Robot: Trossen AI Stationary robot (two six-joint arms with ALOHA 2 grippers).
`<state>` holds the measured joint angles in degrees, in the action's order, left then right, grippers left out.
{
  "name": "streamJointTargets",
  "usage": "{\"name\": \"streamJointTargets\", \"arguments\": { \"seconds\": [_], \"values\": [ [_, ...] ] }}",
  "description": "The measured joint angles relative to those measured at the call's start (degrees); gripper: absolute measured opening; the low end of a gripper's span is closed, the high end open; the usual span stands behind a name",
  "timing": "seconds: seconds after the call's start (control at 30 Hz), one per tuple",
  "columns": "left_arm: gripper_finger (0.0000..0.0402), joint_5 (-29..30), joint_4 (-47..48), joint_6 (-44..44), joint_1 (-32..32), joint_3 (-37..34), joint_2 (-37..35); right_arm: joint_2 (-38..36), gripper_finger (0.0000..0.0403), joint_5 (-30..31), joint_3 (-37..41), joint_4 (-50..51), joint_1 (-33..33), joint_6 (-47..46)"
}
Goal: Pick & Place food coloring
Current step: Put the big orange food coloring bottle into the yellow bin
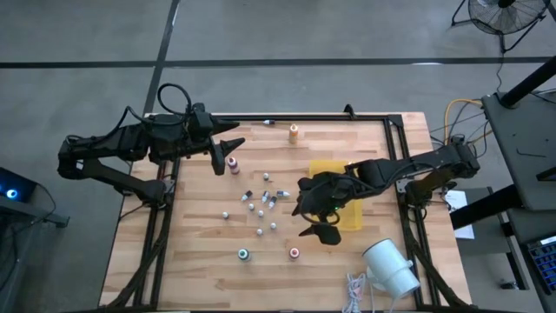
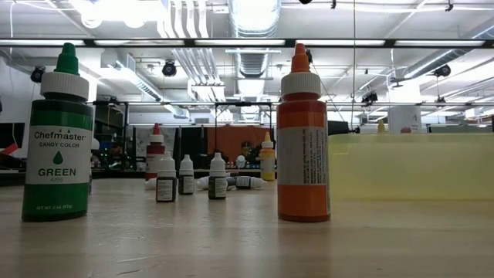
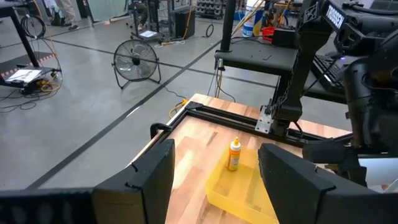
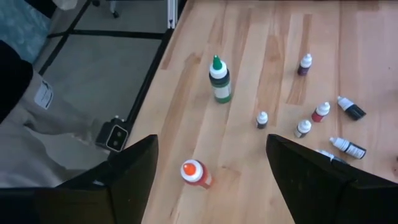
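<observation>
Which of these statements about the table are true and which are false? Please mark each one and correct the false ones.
1. The green-topped bottle stands upright. True.
2. The right tool holds the orange-topped bottle. False: it is open and holds nothing; that bottle stands free on the wood below it.
3. The yellow-topped bottle stands near the table's far edge, beside the yellow mat. True.
4. All the small vials stand upright. False: some, such as the vial in the right wrist view, lie on their sides.
5. The left tool is shut on the pink-topped bottle. False: its fingers are open, and the bottle stands on the table close by.
</observation>
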<state>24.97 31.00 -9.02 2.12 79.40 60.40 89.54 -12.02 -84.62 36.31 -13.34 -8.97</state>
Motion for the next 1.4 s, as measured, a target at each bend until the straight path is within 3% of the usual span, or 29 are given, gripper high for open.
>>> {"name": "streamJointTargets", "arguments": {
  "seconds": [0.6, 0.97, 1.4],
  "values": [
    [0.0204, -1.61, 0.23, 0.02, 0.0, 0.02, 0.01, 9.76, 0.0274, 0.0, -9.39, 2.05, -1.08, 0.08],
    [0.0204, -2.99, 1.05, 1.86, -0.01, 0.02, 0.02, 17.34, 0.0273, -0.04, -17.96, 15.87, -3.18, -2.01],
    [0.0204, -4.63, 1.51, 3.16, 0.0, 0.02, 0.02, 20.92, 0.026, -0.02, -17.9, 17.79, -4.92, -7.72]
  ]
}}
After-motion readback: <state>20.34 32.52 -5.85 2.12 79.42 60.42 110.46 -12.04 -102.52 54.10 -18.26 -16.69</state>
